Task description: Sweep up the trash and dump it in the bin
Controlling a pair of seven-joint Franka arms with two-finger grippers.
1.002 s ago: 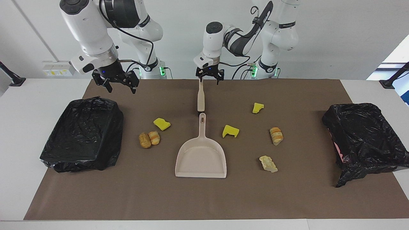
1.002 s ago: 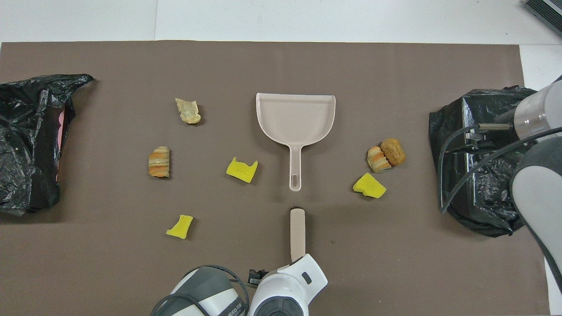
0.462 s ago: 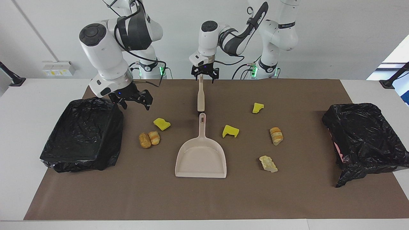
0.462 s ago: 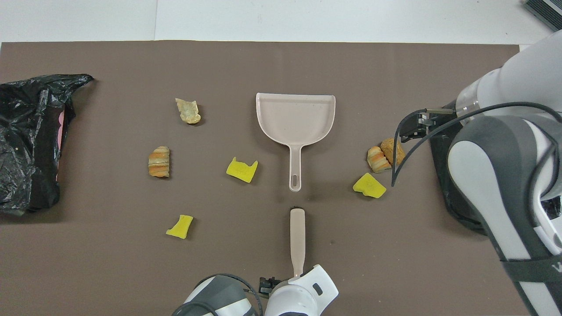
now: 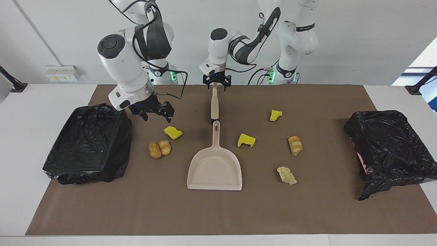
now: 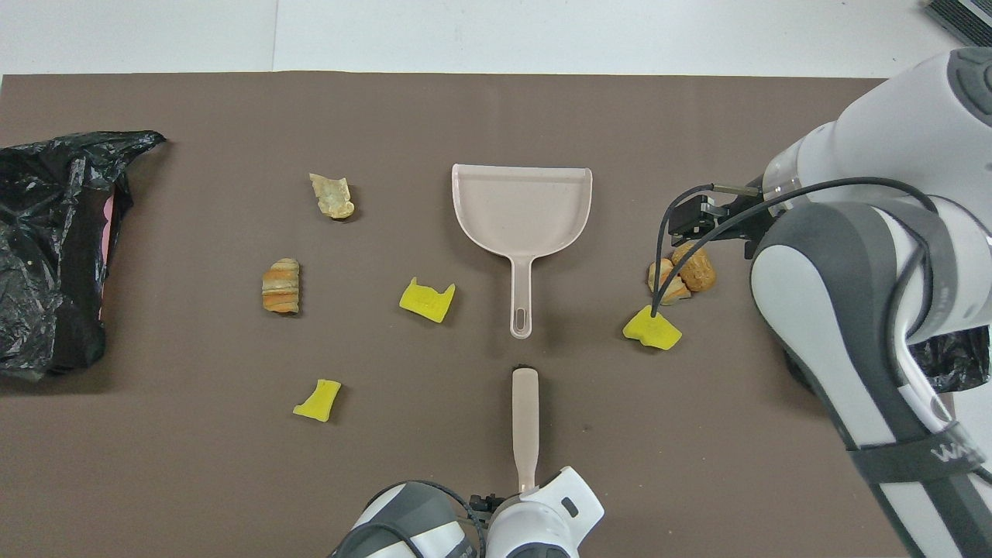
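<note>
Nearest the robots, we see the left claw (image 5: 215, 83) low over the end of the handle of the one beige brush (image 5: 214, 104). The left arm bends down to it from its base, wrist vertical. This claw has not gripped the handle yet.

The right arm leans forward and down. The right claw (image 5: 157, 117) hangs with its fingers apart and empty, over the brown mat (image 5: 307, 212) between one black-bagged bin (image 5: 88, 143) and a sponge piece. A second black-bagged bin (image 5: 389, 147) sits at the left arm's end of the counter (image 5: 20, 136).

We count seven scraps of trash, all lying loose on the mat and none in either bin:
- **Three yellow sponge pieces:** the nearest (image 5: 275, 115) is toward the left arm's end. The second (image 5: 172, 132) is by the right claw, and the third (image 5: 246, 140) is beside the dustpan's handle.
- **Two striped bread chunks and one plain brown chunk:** the brown one touches a striped one, and the other striped one (image 5: 295, 145) lies apart from them.
- **One pale lump (image 5: 286, 175):** this is the scrap farthest from the robots.

The one beige dustpan (image 5: 215, 171) lies flat mid-mat, with its handle pointing at the brush. The lettering on the right arm's strap is cut off, and we cannot read it.
</note>
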